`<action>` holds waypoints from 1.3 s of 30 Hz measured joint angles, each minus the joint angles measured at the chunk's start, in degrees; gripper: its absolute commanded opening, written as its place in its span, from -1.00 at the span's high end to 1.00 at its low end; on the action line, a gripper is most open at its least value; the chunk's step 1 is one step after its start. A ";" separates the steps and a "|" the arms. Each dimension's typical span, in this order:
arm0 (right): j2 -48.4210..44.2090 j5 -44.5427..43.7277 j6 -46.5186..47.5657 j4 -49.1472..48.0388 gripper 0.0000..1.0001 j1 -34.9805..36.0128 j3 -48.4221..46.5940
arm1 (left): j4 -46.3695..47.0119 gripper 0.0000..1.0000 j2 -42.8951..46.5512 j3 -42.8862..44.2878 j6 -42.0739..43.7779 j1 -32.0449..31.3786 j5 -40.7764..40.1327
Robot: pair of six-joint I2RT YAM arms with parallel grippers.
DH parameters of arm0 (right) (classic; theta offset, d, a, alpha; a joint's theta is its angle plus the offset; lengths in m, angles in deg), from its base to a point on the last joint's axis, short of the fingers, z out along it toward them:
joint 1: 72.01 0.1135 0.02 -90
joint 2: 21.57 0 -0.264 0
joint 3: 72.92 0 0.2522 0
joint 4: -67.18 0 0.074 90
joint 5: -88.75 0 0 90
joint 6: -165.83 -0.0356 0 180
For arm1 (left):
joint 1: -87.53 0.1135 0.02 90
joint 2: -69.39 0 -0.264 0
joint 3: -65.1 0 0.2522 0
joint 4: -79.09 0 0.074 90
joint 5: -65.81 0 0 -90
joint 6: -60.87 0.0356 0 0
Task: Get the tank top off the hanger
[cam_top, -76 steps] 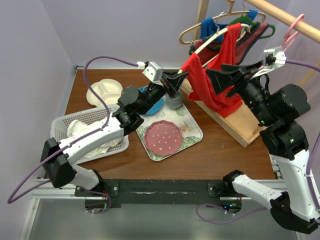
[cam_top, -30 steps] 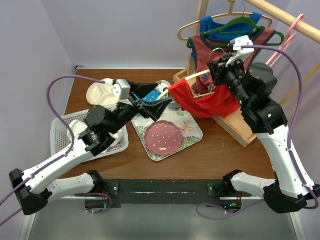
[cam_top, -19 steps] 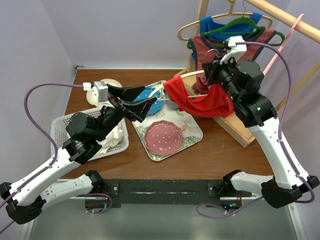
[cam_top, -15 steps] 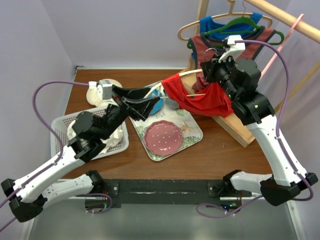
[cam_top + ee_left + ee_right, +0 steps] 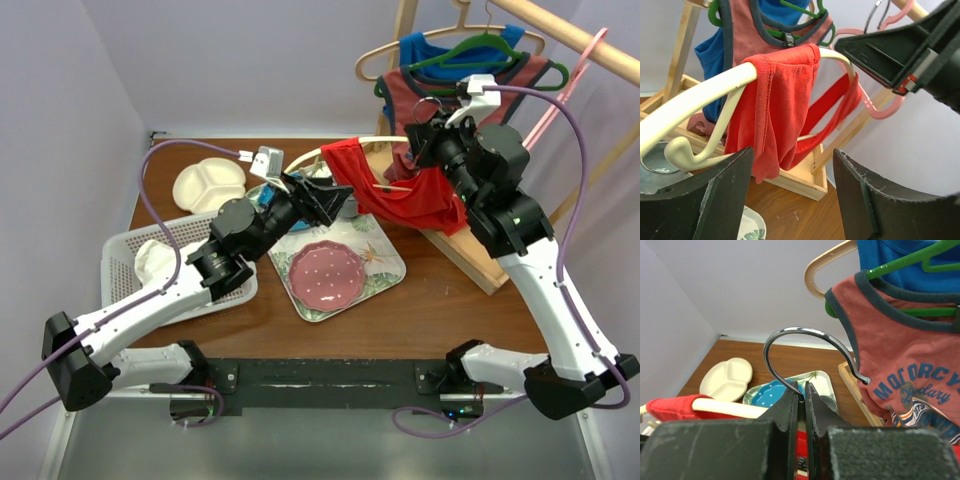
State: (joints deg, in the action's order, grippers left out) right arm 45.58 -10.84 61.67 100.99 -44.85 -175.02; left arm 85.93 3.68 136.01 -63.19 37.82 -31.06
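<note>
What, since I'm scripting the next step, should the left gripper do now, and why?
Probably ease the open left gripper forward and shut on the tank top draped ahead over the hanger; the right gripper clamps its hook.

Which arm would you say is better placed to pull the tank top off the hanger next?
Left. The left gripper is open and faces the tank top draped on the hanger. The right gripper is shut on the hanger's hook, holding it up.
</note>
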 measured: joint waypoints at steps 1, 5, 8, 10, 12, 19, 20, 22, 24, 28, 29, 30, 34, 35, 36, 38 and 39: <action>-0.22 0.04 0.00 -0.17 1.00 0.00 0.35 | 0.26 -0.40 -0.33 0.07 0.00 -0.11 -0.55; -1.44 0.35 -0.20 -0.33 1.00 0.00 1.53 | 2.16 -0.42 -1.64 0.31 0.28 -0.31 -2.93; -2.89 0.68 -0.48 -0.42 1.00 0.00 2.60 | 3.45 -0.51 -2.73 1.11 0.76 -0.35 -4.17; -3.67 1.03 -0.74 -0.39 1.00 0.00 3.06 | 4.35 -0.54 -3.52 1.73 1.11 -0.55 -4.94; -4.11 1.53 -0.90 -0.39 1.00 0.00 3.21 | 5.35 -0.54 -4.07 2.01 1.81 -0.68 -5.70; -4.26 3.21 -1.53 -0.85 1.00 0.02 4.33 | 8.52 -0.10 -6.05 2.91 3.67 -0.83 -7.06; -4.26 3.37 -1.62 -0.83 1.00 0.02 4.48 | 8.87 0.11 -6.45 3.10 3.87 -0.83 -7.04; -4.31 3.67 -1.73 -0.85 1.00 0.07 4.85 | 9.66 0.76 -7.10 3.28 4.52 -0.83 -6.84; -4.63 3.93 -1.79 -0.96 1.00 0.07 5.46 | 10.25 1.00 -7.50 3.28 5.09 -0.83 -6.62; -5.75 3.17 -1.84 -1.18 1.00 0.07 6.67 | 9.73 1.00 -7.54 3.52 5.60 -0.83 -6.10; -6.01 2.67 -1.66 -1.03 1.00 0.11 6.71 | 9.18 1.00 -7.48 3.63 5.60 -0.83 -5.95; -6.14 1.90 -1.40 -0.72 1.00 0.13 6.62 | 8.22 1.00 -7.19 3.74 5.60 -0.85 -5.84; -6.01 -1.77 0.50 2.51 1.00 0.22 4.79 | 1.36 1.00 -4.09 4.09 5.55 -0.90 -6.03; -6.12 -2.54 0.96 3.15 1.00 0.22 4.37 | -0.70 1.00 -3.23 4.50 5.51 -0.81 -6.08; -6.38 -3.17 1.49 3.50 1.00 0.22 4.04 | -2.75 1.00 -2.47 5.11 5.35 -0.72 -6.19; -7.39 -3.39 2.73 3.82 1.00 0.22 3.98 | -6.38 1.00 -1.40 6.67 5.05 -0.55 -6.19; -8.22 -3.37 3.50 3.89 1.00 0.22 4.15 | -7.93 1.00 -1.14 7.43 4.85 -0.55 -6.23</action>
State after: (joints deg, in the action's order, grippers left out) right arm 37.37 -14.20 65.17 104.88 -44.63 -170.87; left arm 78.00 2.54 143.44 -58.34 37.27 -37.29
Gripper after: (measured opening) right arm 0.040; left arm 0.031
